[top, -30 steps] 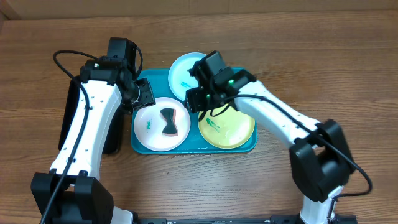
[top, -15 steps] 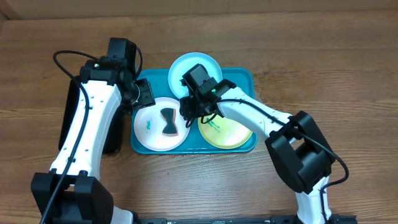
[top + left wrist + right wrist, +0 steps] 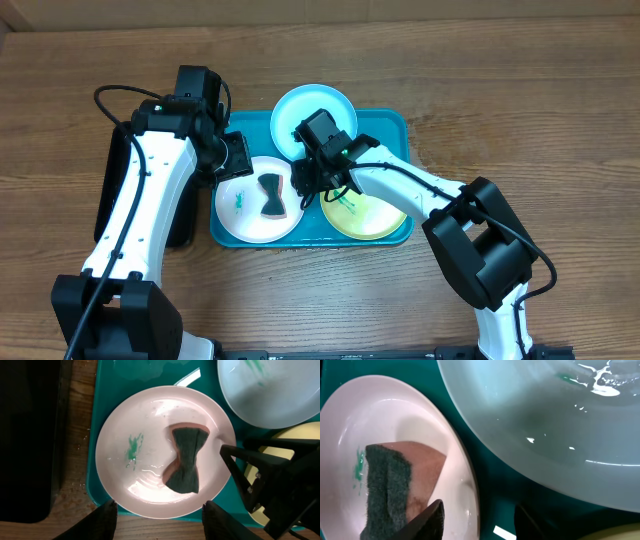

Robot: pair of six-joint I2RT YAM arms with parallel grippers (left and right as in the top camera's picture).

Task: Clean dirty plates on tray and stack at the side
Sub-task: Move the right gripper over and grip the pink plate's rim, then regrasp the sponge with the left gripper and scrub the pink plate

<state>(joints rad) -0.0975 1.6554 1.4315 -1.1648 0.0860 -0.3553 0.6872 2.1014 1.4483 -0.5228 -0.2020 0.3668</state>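
The turquoise tray (image 3: 395, 128) holds the white plate (image 3: 240, 215) at front left, the pale yellow plate (image 3: 380, 215) at front right and the light blue plate (image 3: 300, 105) leaning on its back rim. A twisted sponge (image 3: 270, 195) lies on the white plate (image 3: 150, 465) beside a teal smear (image 3: 133, 449). My left gripper (image 3: 159, 520) is open above the plate's back left rim. My right gripper (image 3: 482, 520) is open, its fingers straddling the white plate's right rim (image 3: 465, 475), next to the sponge (image 3: 395, 490) and below the blue plate (image 3: 545, 425).
A smaller black tray (image 3: 115, 190) lies left of the turquoise tray, mostly under my left arm. The wooden table (image 3: 500, 90) surrounds both. Teal smears mark the blue plate and the yellow plate.
My right gripper has moved down to the white plate's right rim. My left arm has barely shifted. The sponge has stayed put.
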